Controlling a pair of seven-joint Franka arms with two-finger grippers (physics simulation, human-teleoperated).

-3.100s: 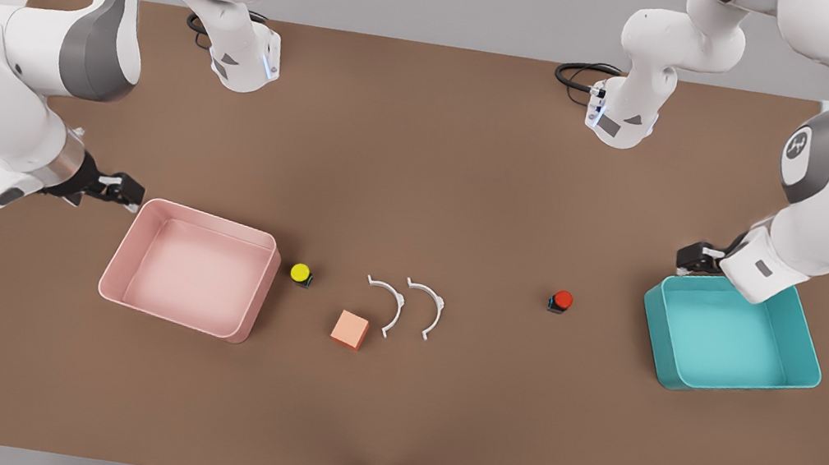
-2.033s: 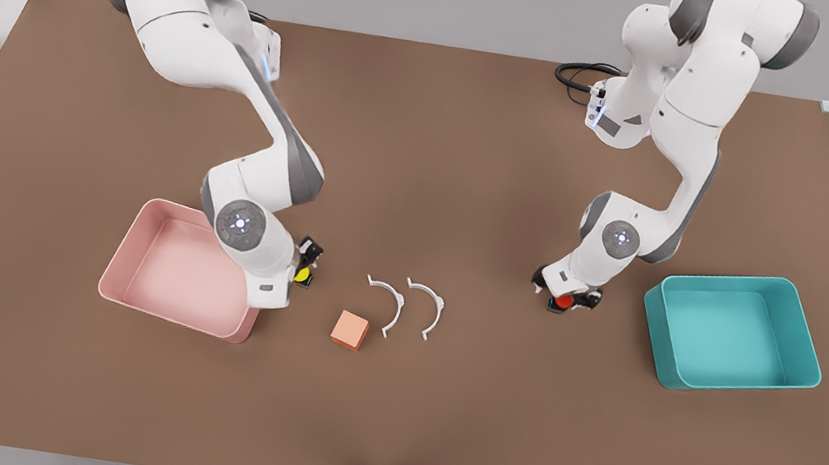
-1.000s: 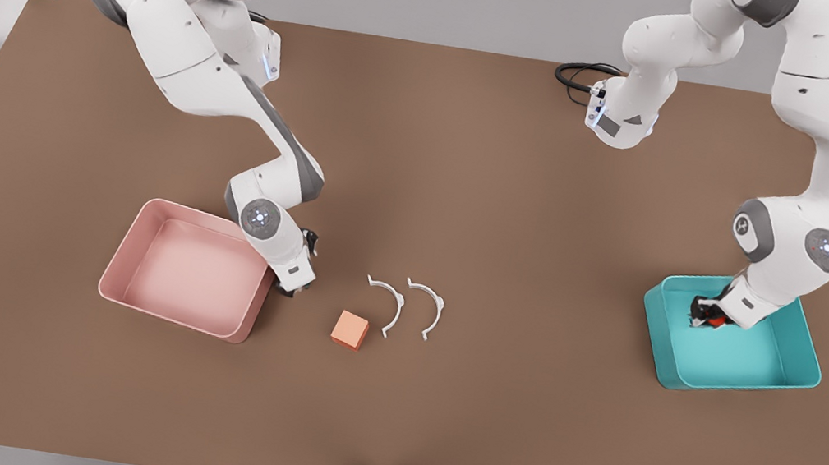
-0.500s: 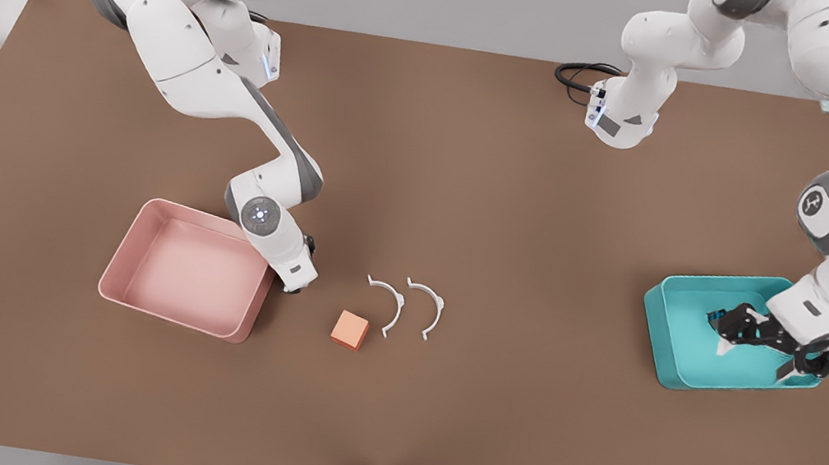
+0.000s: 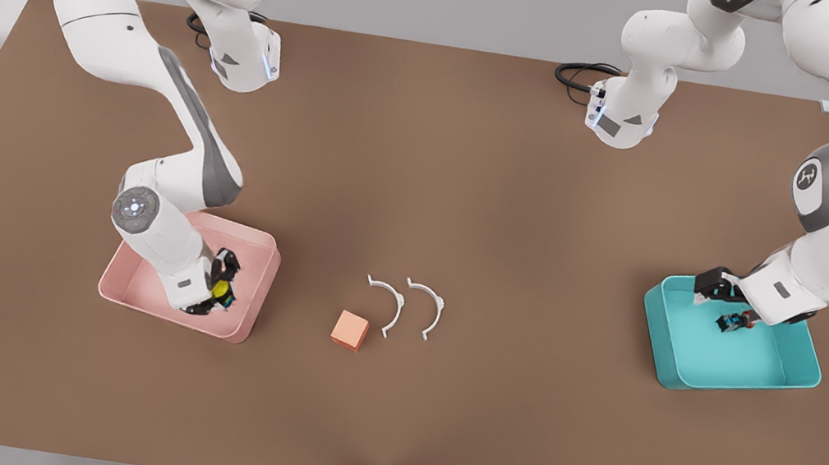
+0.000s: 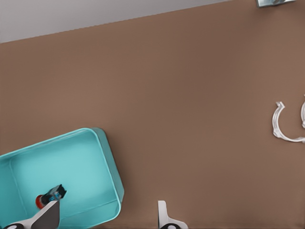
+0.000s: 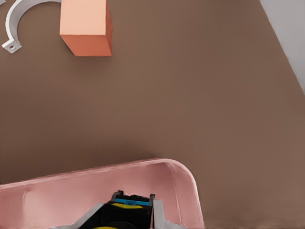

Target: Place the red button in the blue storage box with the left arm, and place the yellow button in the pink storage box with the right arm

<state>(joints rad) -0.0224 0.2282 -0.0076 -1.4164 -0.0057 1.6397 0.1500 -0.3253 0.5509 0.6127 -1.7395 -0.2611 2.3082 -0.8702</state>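
On the brown tabletop [image 5: 422, 184], the pale pink plastic tray [image 5: 261, 258] has the right gripper [image 5: 221, 287] inside, jaws clenched on the tiny yellow-capped button [image 5: 221, 290]. The teal-blue plastic tray [image 5: 790, 383] holds the tiny red-capped button [image 5: 731, 322], lying under the left gripper [image 5: 721, 291], whose jaws are spread and released.

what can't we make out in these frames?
- yellow button: cut off by the right wrist view's edge. In the front view the right claw, shut on it, covers most of it. Contact with the pink storage box floor is unclear.
- red button in the blue storage box: it is tipped on its side. A finger of the open left claw overlaps it.
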